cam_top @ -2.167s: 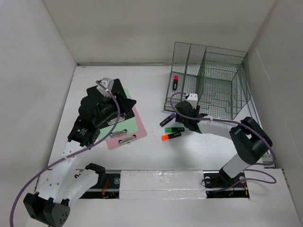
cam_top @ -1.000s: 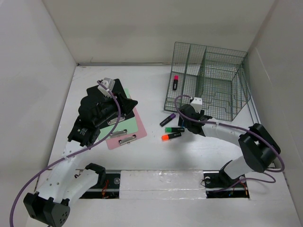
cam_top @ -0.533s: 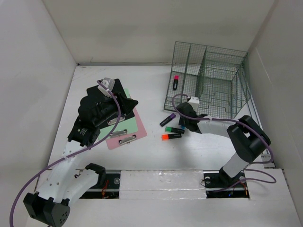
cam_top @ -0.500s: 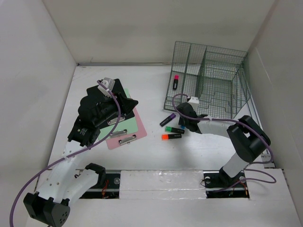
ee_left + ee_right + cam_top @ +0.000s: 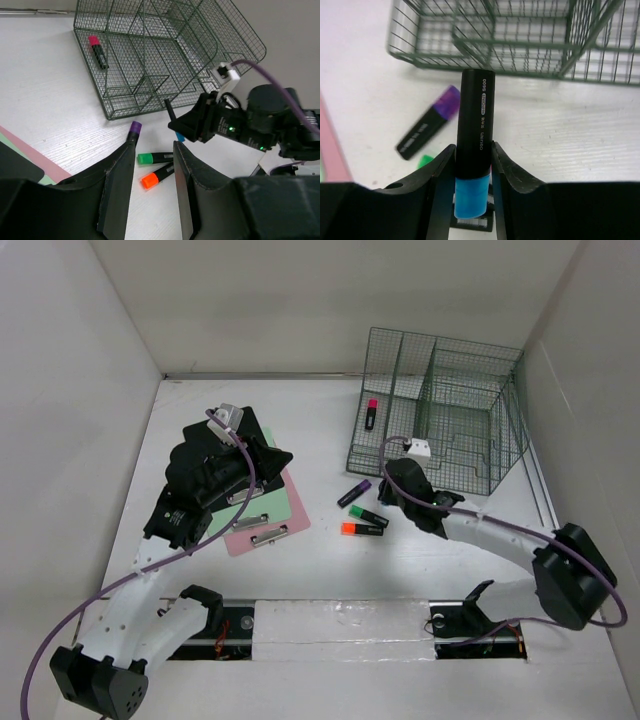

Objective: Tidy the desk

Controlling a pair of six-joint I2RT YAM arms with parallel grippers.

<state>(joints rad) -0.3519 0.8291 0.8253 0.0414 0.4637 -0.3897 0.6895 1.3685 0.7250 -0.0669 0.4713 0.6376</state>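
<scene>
right claw [image 5: 473, 150] is clamped on a black highlighter [image 5: 476, 125] with a blue cap, up above the white worktop [image 5: 320, 430] that fills the middle of the top view, just in front of the green wire rack [image 5: 440, 410] at upper right. left claw [image 5: 153, 144] is partly open with nothing in it, over the clipboards [image 5: 268, 512] at centre left. a purple marker [image 5: 354, 491], green marker [image 5: 369, 516] and orange marker [image 5: 363, 528] lie loose near the middle.

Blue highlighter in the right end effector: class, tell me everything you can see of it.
The blue highlighter has a smooth black plastic-looking barrel with small white and green print, including S600, and a bright blue end. The right end effector clamps it between both fingers near that blue end; its flat black end points toward the green wire rack. It seems lifted clear of the desk.
</scene>
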